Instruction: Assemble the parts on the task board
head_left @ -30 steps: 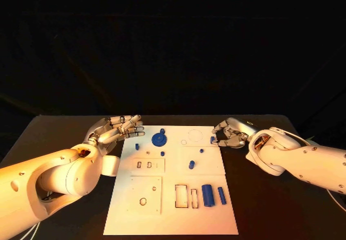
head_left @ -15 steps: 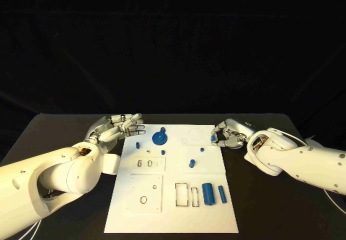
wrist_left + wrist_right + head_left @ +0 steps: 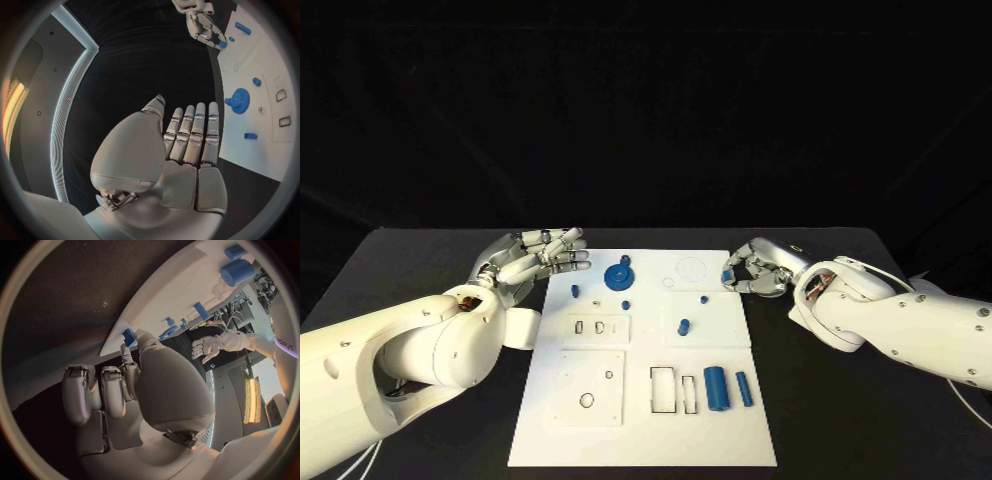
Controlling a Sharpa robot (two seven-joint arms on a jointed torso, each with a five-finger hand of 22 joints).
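While I watch the head feed, here is what I log:
Task board: white task board (image 3: 646,420) lies flat mid-bench, on the black bench (image 3: 862,420).
Left robot hand: my left robot hand (image 3: 531,262) hovers just off the board's far left corner, fingers straight and apart, gripping nothing; wrist view confirms an empty palm (image 3: 187,150).
Right robot hand: my right robot hand (image 3: 759,270) sits at the board's far right edge, fingers curled, pinching a small blue part (image 3: 728,275) at the fingertips; same piece seen at the board edge from the wrist (image 3: 129,335).
Gear: blue gear (image 3: 619,276) lies on the board's far left area.
Cylinder: blue cylinder (image 3: 715,388) lies near the right edge, thin blue bar (image 3: 743,389) just beside it.
Small pegs: several scattered mid-board, e.g. one (image 3: 684,327).
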